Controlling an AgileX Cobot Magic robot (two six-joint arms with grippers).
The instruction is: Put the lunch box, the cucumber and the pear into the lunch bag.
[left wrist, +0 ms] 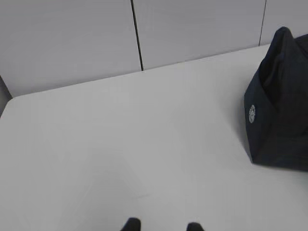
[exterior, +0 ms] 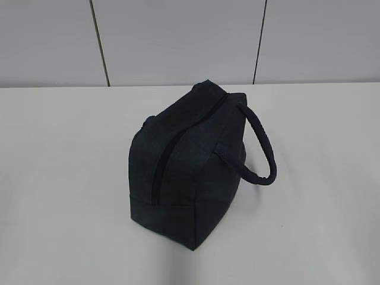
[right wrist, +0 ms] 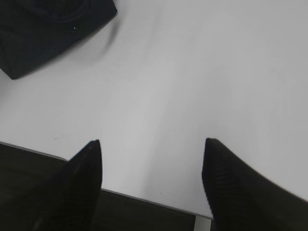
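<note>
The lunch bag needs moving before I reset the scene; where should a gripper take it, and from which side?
Take the lunch bag by its padded loop handle, coming from the right: the loop arches clear of the fabric on that side, leaving a gap for one finger.

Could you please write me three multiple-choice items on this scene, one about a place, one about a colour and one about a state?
1. Where does the lunch bag stand on the white table in the exterior view?
A. near the middle
B. at the far left edge
C. off the table

2. What colour is the bag's loop handle?
A. red
B. dark navy
C. yellow

3. How does the right gripper stand?
A. shut on the bag
B. shut on nothing
C. open, holding nothing

Answers: 1 A, bare table lies on all sides of the bag. 2 B, the handle matches the dark fabric. 3 C, bare table shows between its spread fingers.
</note>
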